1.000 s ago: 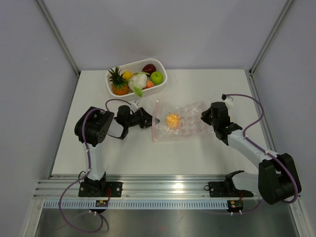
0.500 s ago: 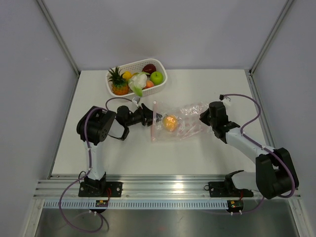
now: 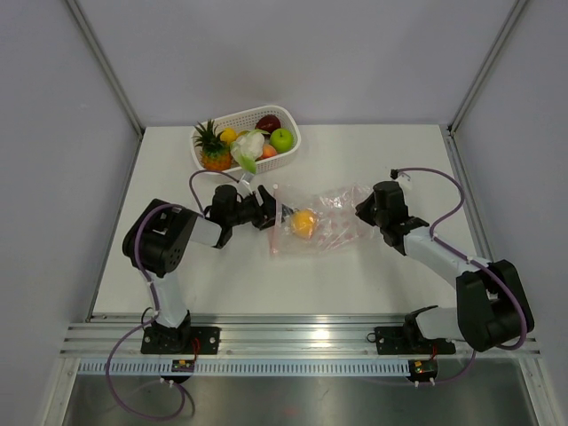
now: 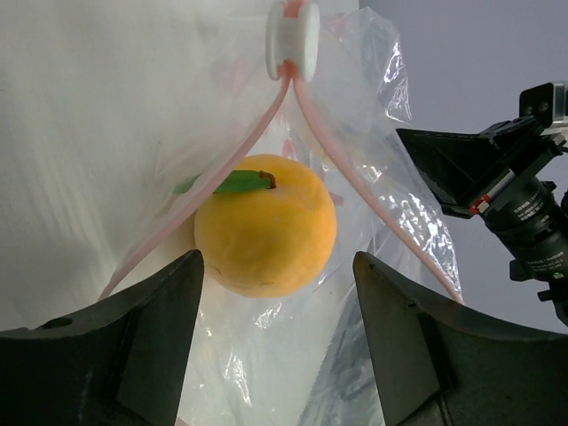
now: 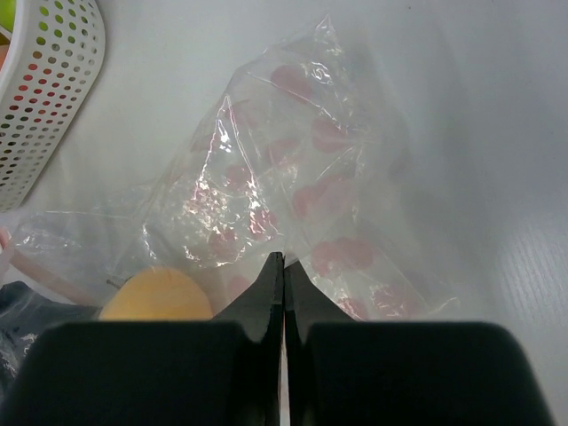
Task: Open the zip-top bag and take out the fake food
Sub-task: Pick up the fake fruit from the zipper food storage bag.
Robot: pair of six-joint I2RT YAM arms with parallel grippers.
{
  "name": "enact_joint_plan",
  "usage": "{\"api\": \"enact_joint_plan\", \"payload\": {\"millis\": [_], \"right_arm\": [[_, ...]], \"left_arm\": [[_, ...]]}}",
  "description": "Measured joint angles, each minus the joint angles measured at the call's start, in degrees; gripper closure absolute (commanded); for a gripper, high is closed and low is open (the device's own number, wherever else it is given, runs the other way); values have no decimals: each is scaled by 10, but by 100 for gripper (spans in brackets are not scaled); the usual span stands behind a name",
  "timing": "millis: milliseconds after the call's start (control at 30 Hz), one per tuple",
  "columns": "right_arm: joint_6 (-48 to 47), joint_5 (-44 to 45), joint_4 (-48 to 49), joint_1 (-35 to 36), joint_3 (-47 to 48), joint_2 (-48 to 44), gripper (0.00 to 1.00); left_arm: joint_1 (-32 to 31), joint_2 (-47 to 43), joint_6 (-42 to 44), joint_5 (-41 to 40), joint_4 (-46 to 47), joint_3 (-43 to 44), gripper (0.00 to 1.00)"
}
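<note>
Left wrist: orange point(image 4: 264, 222) in zip-top bag point(image 4: 383, 191) between gaping left claw point(image 4: 277, 259)

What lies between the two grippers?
The zip-top bag, with an orange inside it, spans from the left gripper to the right gripper; clearest in the top view.

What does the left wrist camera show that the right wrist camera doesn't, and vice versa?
Left wrist only: the white slider and a green leaf. Right wrist only: the basket corner. Both: the zip-top bag with the orange inside.
</note>
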Motion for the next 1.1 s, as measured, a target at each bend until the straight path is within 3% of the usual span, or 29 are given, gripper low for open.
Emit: {"api": "enact_joint_plan", "payload": {"millis": [300, 1100], "right_arm": [[0, -17, 11, 0, 7, 26, 100], [-1, -84, 37, 40, 51, 124, 100]], "left_arm": [[-23, 12, 25, -7, -51, 16, 24], [-38, 12, 55, -21, -100, 44, 25]]}}
